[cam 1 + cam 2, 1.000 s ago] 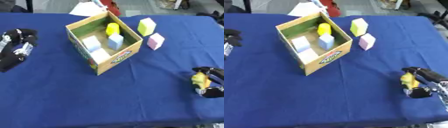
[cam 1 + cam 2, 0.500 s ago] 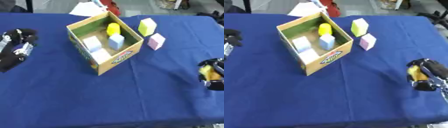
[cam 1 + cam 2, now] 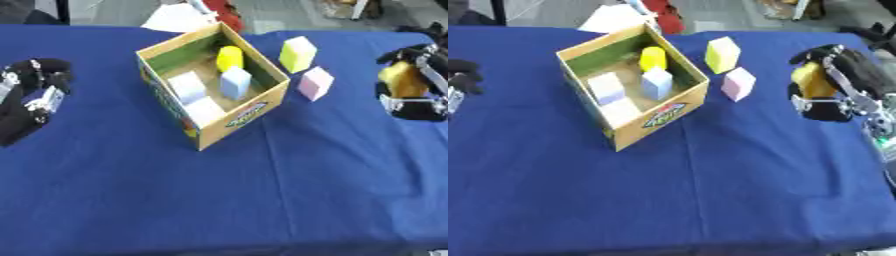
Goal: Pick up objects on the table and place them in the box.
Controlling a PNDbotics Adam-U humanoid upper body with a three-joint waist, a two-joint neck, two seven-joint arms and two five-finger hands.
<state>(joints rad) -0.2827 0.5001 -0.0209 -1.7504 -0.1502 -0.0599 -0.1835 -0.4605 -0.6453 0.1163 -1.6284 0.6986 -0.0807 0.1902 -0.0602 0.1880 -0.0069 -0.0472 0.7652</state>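
While the right hand (image 3: pixel 833 92) curls round a yellow-orange piece right of the box (image 3: pixel 208 131), the pink block (image 3: pixel 315 83) and yellow block (image 3: pixel 297 54) beside the box look light and stiff; take them by opposite flat faces. Left hand (image 3: pixel 31 97) rests curled, empty.

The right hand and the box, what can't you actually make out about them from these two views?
- Right hand: its fingers curl round a yellow-orange thing; the hand covers most of it, so its shape is unclear.
- Box: the near wall hides the floor beside the white blocks.
- Left hand: cut off by the left edge in the right eye view.
- Box label: too blurred to read.
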